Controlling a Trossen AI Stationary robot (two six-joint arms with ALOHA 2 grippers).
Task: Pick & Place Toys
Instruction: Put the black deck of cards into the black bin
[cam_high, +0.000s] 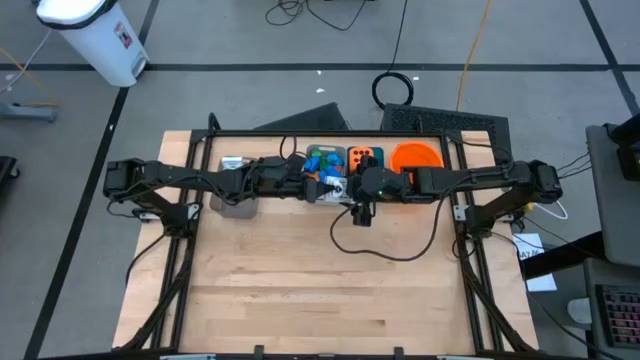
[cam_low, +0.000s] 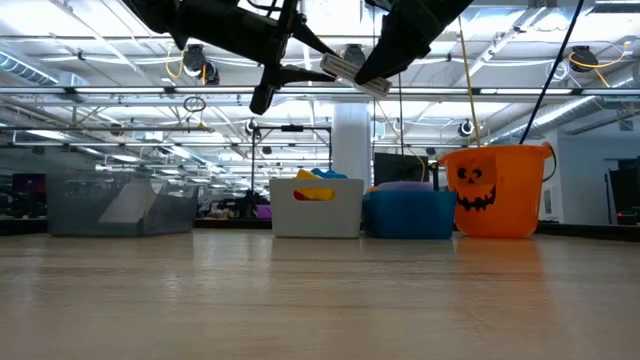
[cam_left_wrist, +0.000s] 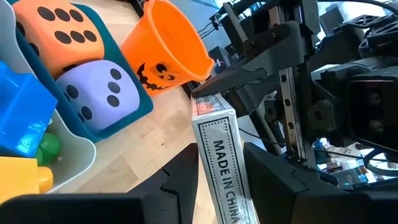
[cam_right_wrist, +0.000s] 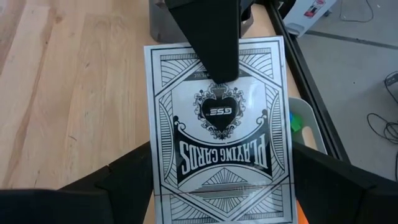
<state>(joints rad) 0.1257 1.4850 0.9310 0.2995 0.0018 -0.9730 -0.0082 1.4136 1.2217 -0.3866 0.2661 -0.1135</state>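
- Meeting above the back row of containers, the two arms hold a white printed packet, a playing-card box, in the air between them.
- The left gripper is closed on the packet's broad faces; its edge, printed "MADE IN CHINA", stands between the two dark fingers.
- The right gripper stands with its jaws wide, one finger on each side of the packet's broad printed face; contact cannot be told.
- In the low view the packet hangs tilted, high above the table and clear of everything on it.
- From above, the packet lies over the front edge of the white bin.
- The white bin holds yellow, blue and green bricks.
- The teal bin, just beside it, holds an orange black-dotted die and a purple die, touching each other.
- An orange bucket with a black face stands beside the teal bin.
- A grey bin sits under the left arm, well apart from the white bin.
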